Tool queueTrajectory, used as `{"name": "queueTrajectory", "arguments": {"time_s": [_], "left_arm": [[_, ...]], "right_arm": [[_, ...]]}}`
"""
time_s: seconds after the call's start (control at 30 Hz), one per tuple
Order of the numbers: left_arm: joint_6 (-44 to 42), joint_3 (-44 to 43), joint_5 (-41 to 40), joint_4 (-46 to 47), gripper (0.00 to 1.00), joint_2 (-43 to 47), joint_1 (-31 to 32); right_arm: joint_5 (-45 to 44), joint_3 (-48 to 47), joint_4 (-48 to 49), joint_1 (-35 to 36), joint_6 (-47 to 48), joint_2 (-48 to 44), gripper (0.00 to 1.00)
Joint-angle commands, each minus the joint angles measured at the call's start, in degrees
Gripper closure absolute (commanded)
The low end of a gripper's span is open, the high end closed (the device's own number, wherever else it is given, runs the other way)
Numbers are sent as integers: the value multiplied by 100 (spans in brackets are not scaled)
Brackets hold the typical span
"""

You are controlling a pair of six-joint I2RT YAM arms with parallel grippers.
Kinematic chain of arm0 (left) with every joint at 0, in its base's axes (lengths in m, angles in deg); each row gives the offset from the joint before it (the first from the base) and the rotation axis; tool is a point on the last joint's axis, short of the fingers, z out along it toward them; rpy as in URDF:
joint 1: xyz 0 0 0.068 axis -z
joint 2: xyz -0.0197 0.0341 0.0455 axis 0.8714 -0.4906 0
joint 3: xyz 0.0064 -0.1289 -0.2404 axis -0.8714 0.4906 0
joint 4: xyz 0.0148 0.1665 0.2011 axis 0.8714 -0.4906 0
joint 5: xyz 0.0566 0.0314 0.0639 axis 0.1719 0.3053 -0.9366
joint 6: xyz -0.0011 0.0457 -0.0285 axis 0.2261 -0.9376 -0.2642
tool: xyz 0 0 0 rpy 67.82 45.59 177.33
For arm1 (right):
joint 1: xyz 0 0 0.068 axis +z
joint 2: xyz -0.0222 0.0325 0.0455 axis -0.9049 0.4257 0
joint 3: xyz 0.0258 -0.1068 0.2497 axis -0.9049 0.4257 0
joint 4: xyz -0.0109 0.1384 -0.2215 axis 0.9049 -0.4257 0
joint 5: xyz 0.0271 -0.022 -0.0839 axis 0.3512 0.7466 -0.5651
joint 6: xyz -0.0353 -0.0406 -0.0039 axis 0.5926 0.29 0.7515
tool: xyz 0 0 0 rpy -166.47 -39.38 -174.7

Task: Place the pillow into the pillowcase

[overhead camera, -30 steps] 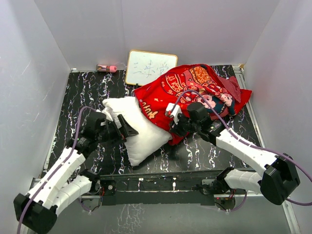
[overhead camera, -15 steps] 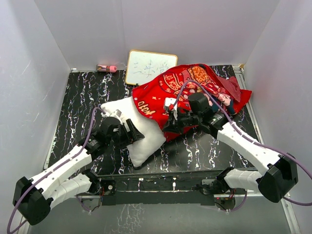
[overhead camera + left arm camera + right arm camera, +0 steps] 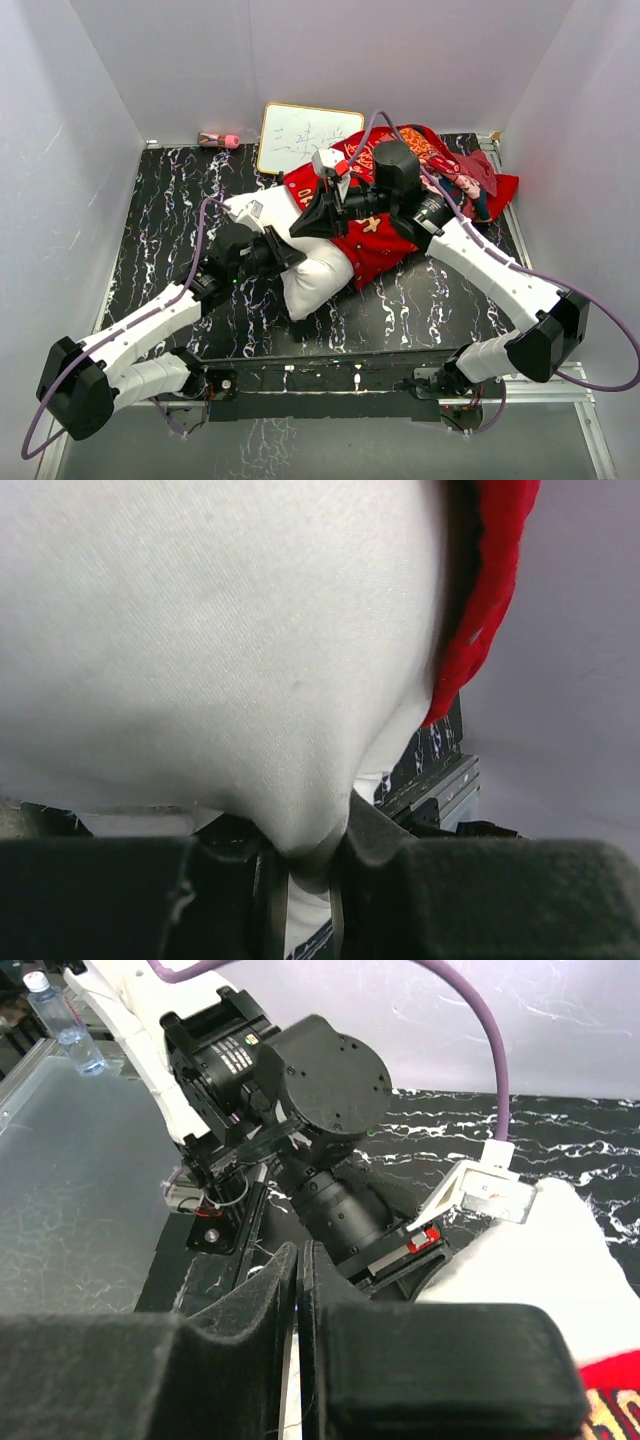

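The white pillow lies on the black marbled table, its far end under the red pillowcase. My left gripper is at the pillow's left side. In the left wrist view the left gripper is shut on a fold of the pillow, with the pillowcase hanging at its right. My right gripper is raised over the pillow at the pillowcase's left edge. In the right wrist view the right gripper is shut tight, the pillow and a strip of pillowcase beside it.
A small framed whiteboard leans on the back wall, a pink object to its left. White walls close in the table on three sides. A metal rail runs along the near edge.
My left gripper slid right along the pillow and closed on its fabric. My right gripper rose and moved left and back.
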Motion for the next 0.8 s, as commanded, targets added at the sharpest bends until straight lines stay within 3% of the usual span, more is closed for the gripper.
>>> {"name": "queueTrajectory", "arguments": {"time_s": [0.0, 0.17, 0.3, 0.4, 0.5, 0.6, 0.77], "left_arm": [[61, 78, -75, 682, 83, 87, 39], [362, 431, -1045, -898, 44, 1195, 34], [447, 379, -1686, -2262, 19, 2601, 22], [640, 300, -1813, -2912, 4, 3554, 21], [826, 286, -1619, -3092, 3, 4147, 21], [567, 122, -1156, -2943, 3, 3887, 21], [-530, -698, -137, -3084, 3, 2008, 21]], "right_arm": [[-402, 408, -42, -66, 105, -51, 92], [-851, 1307, -465, -307, 730, -527, 89], [-970, 1582, -681, -448, 1194, -1124, 70], [-944, 1763, -816, -616, 1372, -1557, 49], [-994, 1892, -846, -905, 1386, -1822, 28], [-1123, 2068, -835, -1193, 1294, -1998, 4], [-1481, 2527, -906, -1397, 1094, -2206, 1]]}}
